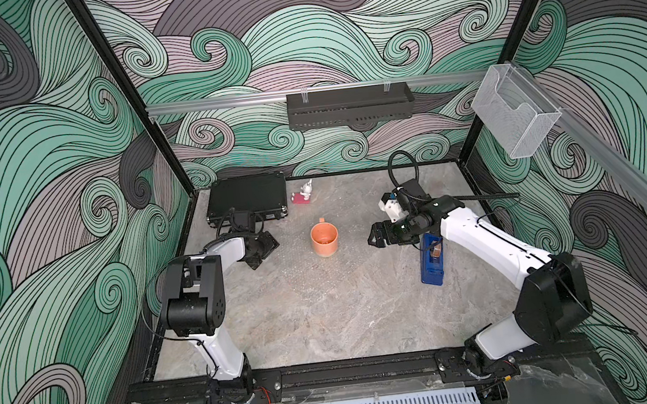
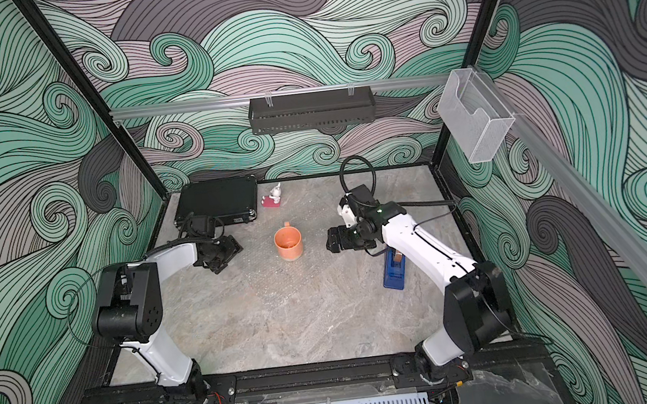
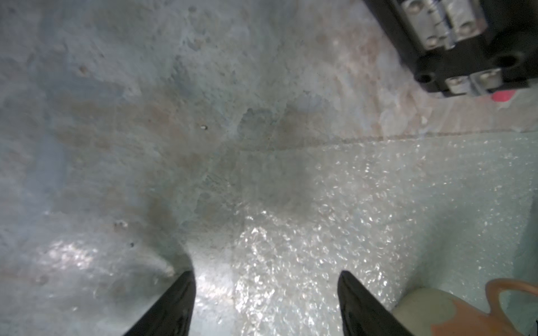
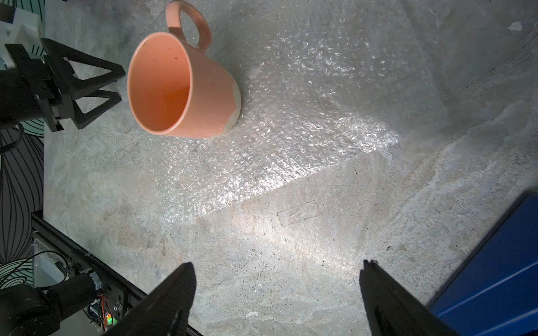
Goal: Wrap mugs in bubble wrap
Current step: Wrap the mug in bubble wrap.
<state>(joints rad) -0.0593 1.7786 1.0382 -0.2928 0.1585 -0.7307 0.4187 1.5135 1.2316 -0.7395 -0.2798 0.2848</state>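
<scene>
An orange mug (image 1: 324, 239) (image 2: 288, 243) (image 4: 180, 87) stands upright on the bubble wrap (image 1: 300, 270) (image 3: 349, 227) (image 4: 291, 131), its handle toward the back wall. The wrap lies flat on the table, nearly transparent with whitish glints. My left gripper (image 1: 263, 252) (image 2: 222, 257) (image 3: 266, 273) (image 4: 119, 83) hangs open, low over the wrap's left edge and left of the mug (image 3: 465, 315), with nothing between its fingers. My right gripper (image 1: 374, 239) (image 2: 330, 243) (image 4: 276, 264) is open over bare table to the right of the mug, just off the wrap's right edge.
A blue tape dispenser (image 1: 431, 261) (image 4: 495, 276) sits right beside the right gripper. A black case (image 1: 249, 199) and a small red-and-white figurine (image 1: 304, 193) stand at the back. A black rack (image 1: 348, 107) and a clear holder (image 1: 514, 110) hang on the walls.
</scene>
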